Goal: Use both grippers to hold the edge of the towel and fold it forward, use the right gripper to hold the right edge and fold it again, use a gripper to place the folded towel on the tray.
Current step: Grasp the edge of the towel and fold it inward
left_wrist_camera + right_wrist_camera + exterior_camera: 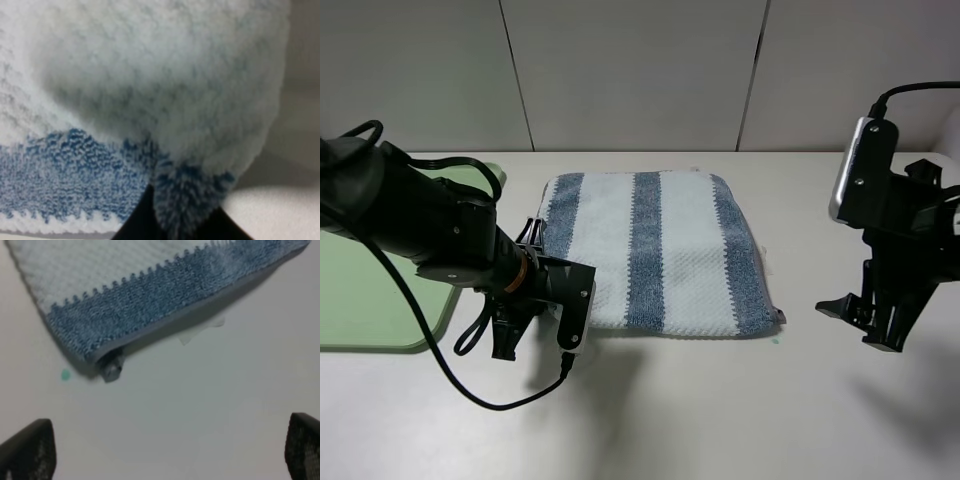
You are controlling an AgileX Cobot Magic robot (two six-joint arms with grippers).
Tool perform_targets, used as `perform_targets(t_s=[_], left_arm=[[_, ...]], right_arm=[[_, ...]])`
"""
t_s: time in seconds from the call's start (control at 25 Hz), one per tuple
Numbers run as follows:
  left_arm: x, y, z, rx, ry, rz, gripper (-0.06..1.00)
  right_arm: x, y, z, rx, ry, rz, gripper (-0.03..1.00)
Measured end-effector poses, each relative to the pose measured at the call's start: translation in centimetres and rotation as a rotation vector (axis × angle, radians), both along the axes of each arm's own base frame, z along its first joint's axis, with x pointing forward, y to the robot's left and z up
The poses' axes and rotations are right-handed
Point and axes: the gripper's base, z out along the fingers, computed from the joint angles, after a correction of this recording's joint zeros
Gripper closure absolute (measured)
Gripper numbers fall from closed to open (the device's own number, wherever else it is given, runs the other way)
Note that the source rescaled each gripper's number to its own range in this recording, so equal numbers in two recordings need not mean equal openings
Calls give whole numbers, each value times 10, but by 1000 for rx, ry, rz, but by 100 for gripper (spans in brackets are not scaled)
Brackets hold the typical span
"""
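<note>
The left gripper point(183, 220) has its dark fingers point(136, 226) closed on a blue tuft of the towel point(660, 250), pinched at the cloth's left side near its front corner. In its wrist view the fluffy white and blue pile bulges close to the lens, out of focus, and fills nearly everything. From the high camera that arm lies low across the table point(720, 420), its orange ring and silvery bracket right against the towel's left edge, and a black cable point(470, 385) loops from it over the tabletop. The right gripper point(165, 452) holds nothing: its two fingertips point(30, 450) stand wide apart over bare table. The towel's near right corner lies beyond them, with a small grey tag point(112, 367) sticking out and a tiny teal mark point(65, 375) beside it. In the high view this gripper hangs well to the right of the towel, not touching it. The towel lies folded flat in the middle of the table, its stripes running away from the robot. The light-green tray point(380, 300) sits at the left, partly behind the left arm and apart from the towel. The table is pale and plain, with grey wall panels point(640, 70) behind it.
</note>
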Motion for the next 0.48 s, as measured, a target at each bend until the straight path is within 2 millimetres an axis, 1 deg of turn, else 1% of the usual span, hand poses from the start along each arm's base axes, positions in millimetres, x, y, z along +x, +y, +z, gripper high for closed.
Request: perform_targets(t_s=[0.28, 0.48], left_arm=[[0, 0, 0, 0, 0, 0, 94], [0, 0, 0, -1, 0, 1, 94]], right_arm=[[22, 9, -46, -48, 108, 10, -3], [31, 13, -77, -91, 172, 43, -3]])
